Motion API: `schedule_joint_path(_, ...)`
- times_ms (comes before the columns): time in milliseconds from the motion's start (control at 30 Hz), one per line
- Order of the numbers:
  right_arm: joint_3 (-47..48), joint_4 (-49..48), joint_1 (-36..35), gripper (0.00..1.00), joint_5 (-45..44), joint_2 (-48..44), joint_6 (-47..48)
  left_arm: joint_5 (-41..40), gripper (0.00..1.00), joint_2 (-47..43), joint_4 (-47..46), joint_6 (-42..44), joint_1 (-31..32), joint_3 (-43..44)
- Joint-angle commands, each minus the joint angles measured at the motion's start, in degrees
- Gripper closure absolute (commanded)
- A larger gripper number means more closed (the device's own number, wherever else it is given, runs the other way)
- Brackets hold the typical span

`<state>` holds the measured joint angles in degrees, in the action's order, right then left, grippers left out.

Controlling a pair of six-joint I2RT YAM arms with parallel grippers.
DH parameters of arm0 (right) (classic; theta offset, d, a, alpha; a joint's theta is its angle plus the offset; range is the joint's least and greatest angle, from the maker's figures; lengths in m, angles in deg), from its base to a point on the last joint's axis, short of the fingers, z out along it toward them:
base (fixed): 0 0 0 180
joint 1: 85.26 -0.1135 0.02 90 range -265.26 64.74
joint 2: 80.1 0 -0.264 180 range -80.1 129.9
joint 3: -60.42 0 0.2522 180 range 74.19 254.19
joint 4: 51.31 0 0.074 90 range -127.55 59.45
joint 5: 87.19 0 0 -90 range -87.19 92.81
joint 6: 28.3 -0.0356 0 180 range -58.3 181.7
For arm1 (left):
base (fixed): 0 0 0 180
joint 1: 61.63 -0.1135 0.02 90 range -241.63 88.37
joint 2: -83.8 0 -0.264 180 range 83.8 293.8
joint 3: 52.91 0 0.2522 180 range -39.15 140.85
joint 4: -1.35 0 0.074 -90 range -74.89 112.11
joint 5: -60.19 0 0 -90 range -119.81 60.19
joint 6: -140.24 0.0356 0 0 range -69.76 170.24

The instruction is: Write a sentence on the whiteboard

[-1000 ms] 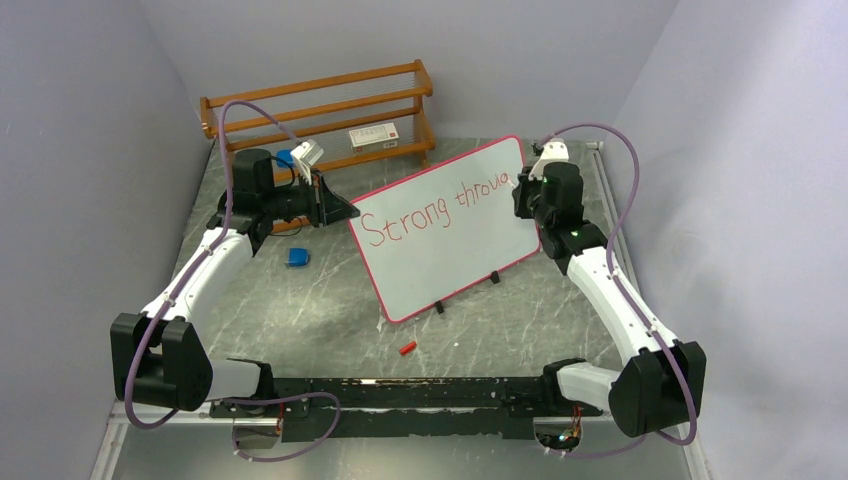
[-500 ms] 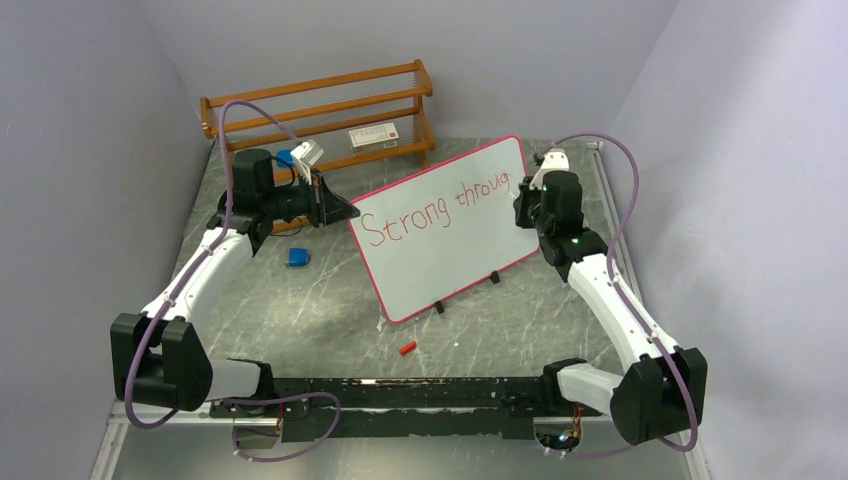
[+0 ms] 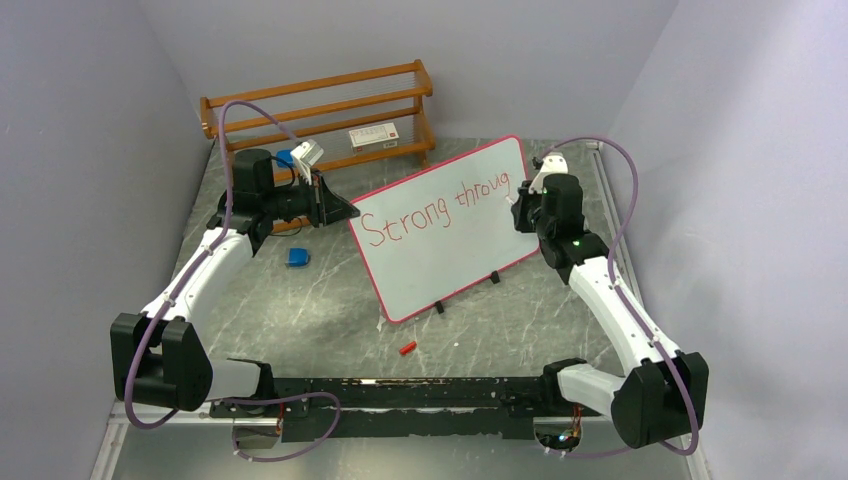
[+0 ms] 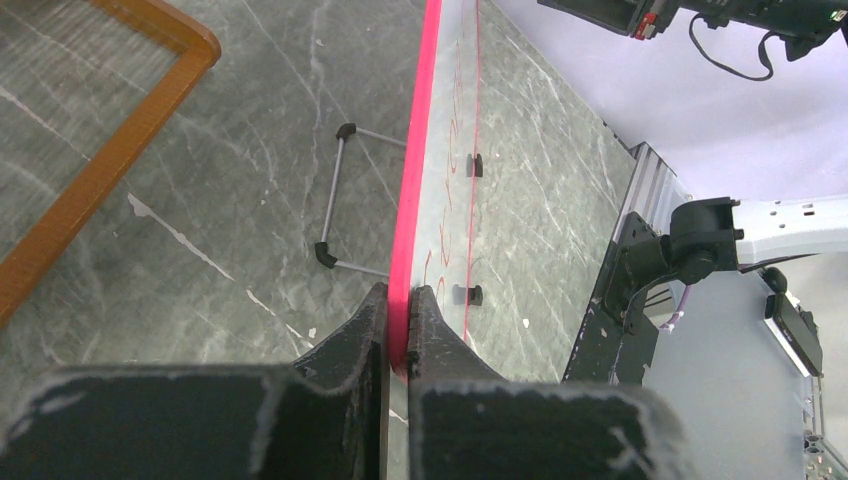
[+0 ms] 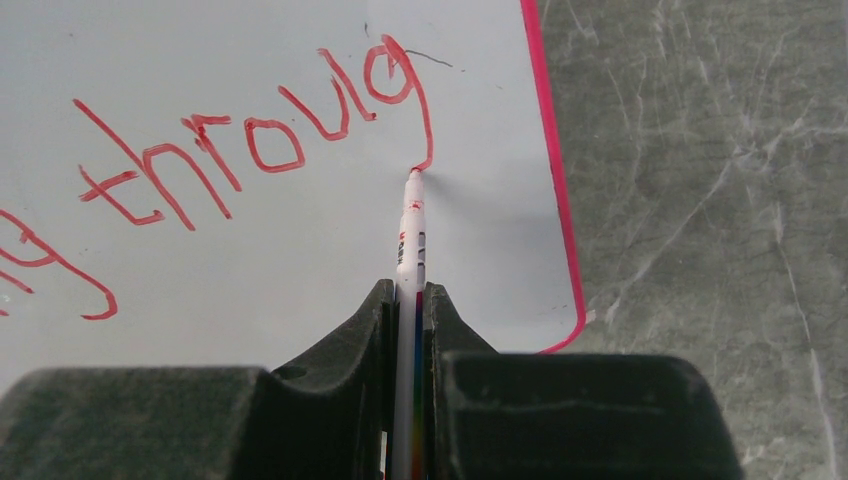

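The whiteboard (image 3: pixel 445 240) stands tilted on black feet mid-table, its pink rim (image 4: pixel 412 190) seen edge-on in the left wrist view. My left gripper (image 3: pixel 345 212) (image 4: pixel 398 300) is shut on the board's left rim. Red lettering, the sentence (image 3: pixel 440 208) (image 5: pixel 250 140), reads "Strong throug". My right gripper (image 3: pixel 520 195) (image 5: pixel 405 295) is shut on a white marker (image 5: pixel 408 240) with a red tip. The tip touches the board at the bottom of the tail of the "g".
A wooden rack (image 3: pixel 320 110) stands at the back with a small white box (image 3: pixel 373 136) on its lower shelf. A blue object (image 3: pixel 297 257) lies left of the board. A red marker cap (image 3: pixel 406 348) lies on the table in front. The board's wire stand (image 4: pixel 340 200) props it behind.
The right gripper has slid slightly down along the board with the marker, drawing the tail of the "g". The left arm and the board have not moved.
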<state>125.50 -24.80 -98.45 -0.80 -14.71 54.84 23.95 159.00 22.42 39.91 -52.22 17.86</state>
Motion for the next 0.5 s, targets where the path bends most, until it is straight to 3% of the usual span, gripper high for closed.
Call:
schedule_joint_path(0, 0.56, 1.28, 0.25, 1.00, 3.35, -0.73, -0.51, -3.57, 0.95, 1.00, 4.60, 4.00, 1.71, -0.86)
schedule_joint_path(167, 2.28, 1.11, 0.27, 1.00, 4.39, -1.23, -0.46, -3.88, 0.95, 0.92, 4.73, 4.09, 1.75, -0.85)
schedule_joint_path(467, 6.81, -0.63, 0.68, 1.00, -1.31, -1.67, 0.99, -4.16, 0.95, 0.91, 4.91, 4.18, 1.68, -0.76)
